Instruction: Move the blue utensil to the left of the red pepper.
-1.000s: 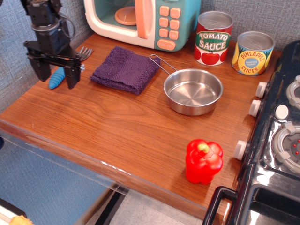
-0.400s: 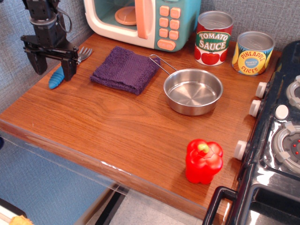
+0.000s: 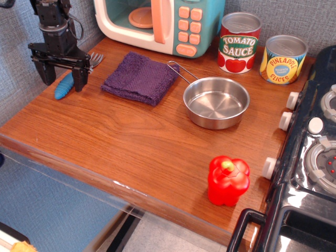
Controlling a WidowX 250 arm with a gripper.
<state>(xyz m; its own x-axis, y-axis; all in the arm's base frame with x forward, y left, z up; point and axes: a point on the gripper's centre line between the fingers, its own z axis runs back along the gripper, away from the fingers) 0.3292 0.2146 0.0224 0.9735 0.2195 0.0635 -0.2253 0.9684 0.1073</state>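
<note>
The blue utensil [image 3: 63,86], a toy fork with a ribbed light-blue handle and silver tines [image 3: 96,58], lies at the far left of the wooden counter. My gripper [image 3: 64,80] is open, its two black fingers straddling the handle from above, just over it. The red pepper [image 3: 227,180] stands upright near the counter's front right, far from the gripper.
A purple cloth [image 3: 140,77] lies right of the fork. A steel pan [image 3: 216,102] sits mid-counter. A toy microwave [image 3: 160,23], a tomato sauce can [image 3: 239,42] and a pineapple can [image 3: 283,59] line the back. A toy stove [image 3: 314,152] borders the right.
My gripper shifted back and to the left, then came slightly right and lower, settling over the fork's blue handle. The fork and pepper have not moved.
</note>
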